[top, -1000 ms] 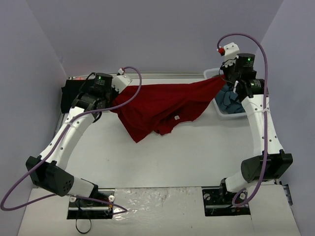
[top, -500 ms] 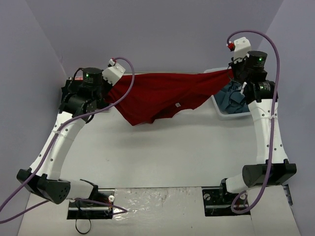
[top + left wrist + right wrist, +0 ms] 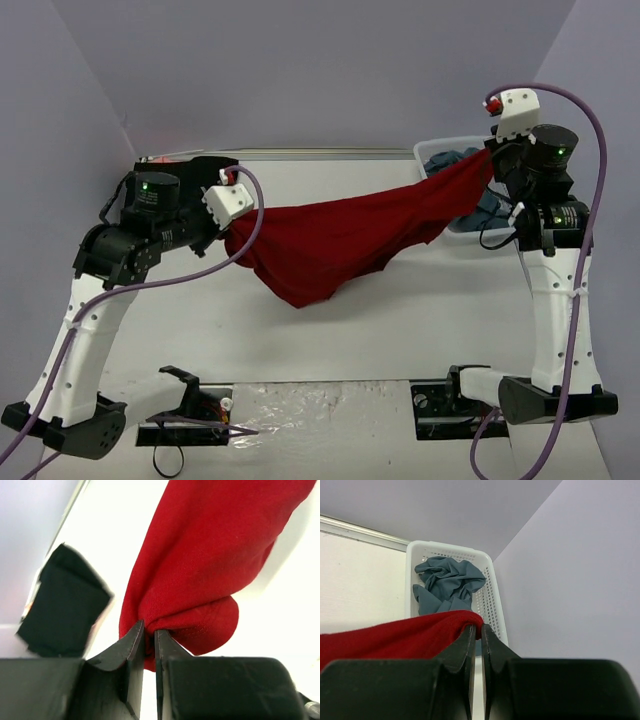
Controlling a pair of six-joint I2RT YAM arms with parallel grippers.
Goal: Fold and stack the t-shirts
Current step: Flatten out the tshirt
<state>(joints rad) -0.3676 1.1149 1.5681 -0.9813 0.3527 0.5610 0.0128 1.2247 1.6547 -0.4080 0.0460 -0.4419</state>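
A dark red t-shirt (image 3: 345,240) hangs stretched in the air between both arms, sagging in the middle above the table. My left gripper (image 3: 232,232) is shut on its left corner; in the left wrist view the cloth (image 3: 210,565) bunches between the black fingers (image 3: 131,642). My right gripper (image 3: 489,158) is shut on the right corner; in the right wrist view the red cloth (image 3: 395,637) wraps over the fingertips. A folded black t-shirt (image 3: 62,605) lies on the table at the far left. Slate blue-grey t-shirts (image 3: 447,582) lie crumpled in the basket.
The white plastic lattice basket (image 3: 436,150) stands at the back right by the wall, its rim (image 3: 450,547) plain in the right wrist view. Purple-grey walls close in the table on three sides. Both arm bases sit at the near edge.
Both arms have lifted and pulled toward the near side, keeping the red t-shirt in the air between them. It now hangs lower in the middle.
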